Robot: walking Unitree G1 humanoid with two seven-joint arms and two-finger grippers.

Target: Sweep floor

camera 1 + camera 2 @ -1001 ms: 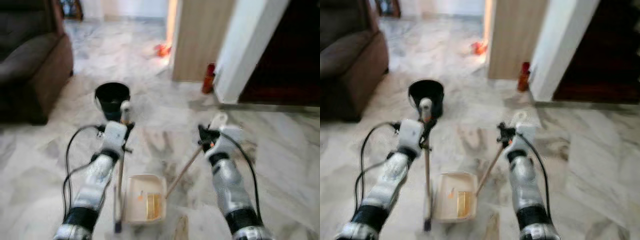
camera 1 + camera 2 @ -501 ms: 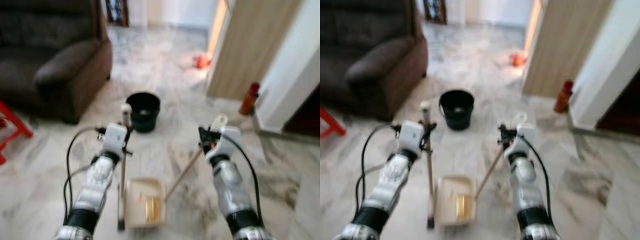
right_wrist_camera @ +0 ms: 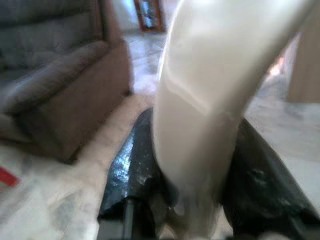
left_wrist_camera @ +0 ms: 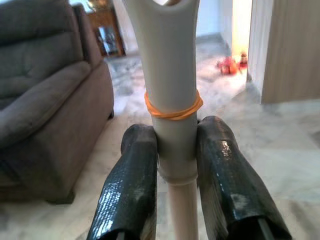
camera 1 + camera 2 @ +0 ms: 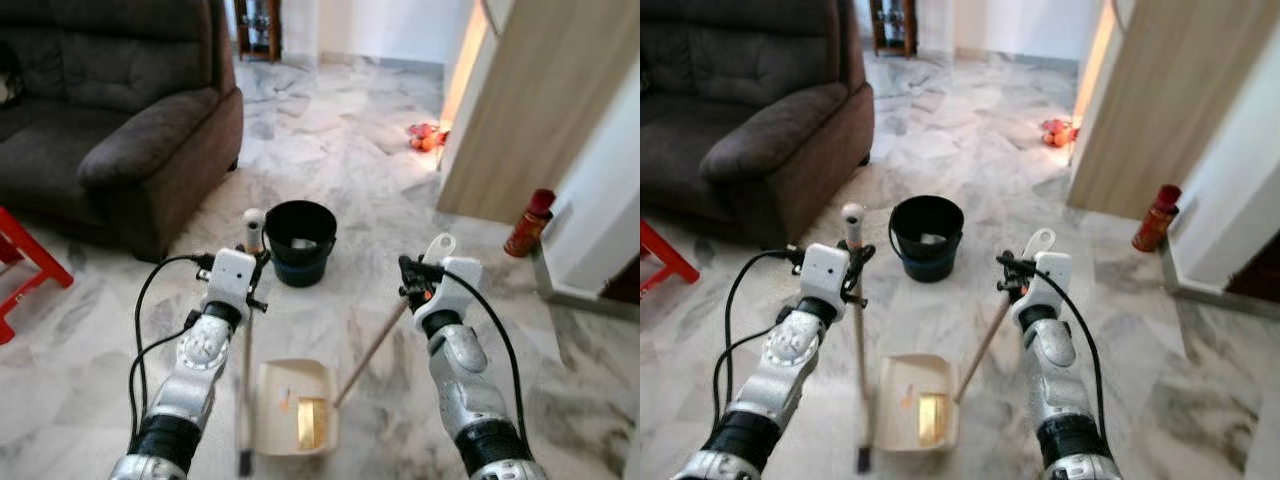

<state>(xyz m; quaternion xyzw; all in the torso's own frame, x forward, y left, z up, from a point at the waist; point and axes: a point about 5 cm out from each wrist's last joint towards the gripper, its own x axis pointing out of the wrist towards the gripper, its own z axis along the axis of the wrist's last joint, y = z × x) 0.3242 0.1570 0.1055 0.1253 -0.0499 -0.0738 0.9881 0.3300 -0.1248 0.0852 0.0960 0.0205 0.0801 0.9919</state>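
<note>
So the robot's head camera has swung round over the last second: the sofa now takes up the far left and a red frame has come into view, while the dark doorway on the right is mostly gone. That's the view turning, not stuff moving. The picture has sharpened up too, but the robot is still moving.

The arms look the same as before relative to the body. The left gripper is clamped tight on the pale broom handle, just below an orange rubber band, with the handle upright and its foot down by the floor. The right gripper is closed around the white dustpan handle, and the stick slants down to the cream dustpan, which sits low at the floor between the arms with a couple of yellowish bits in it.

The black bucket now sits right ahead, just past the grippers. Best guess: sweeping is done and it's lining up to tip the pan into that bucket.
</note>
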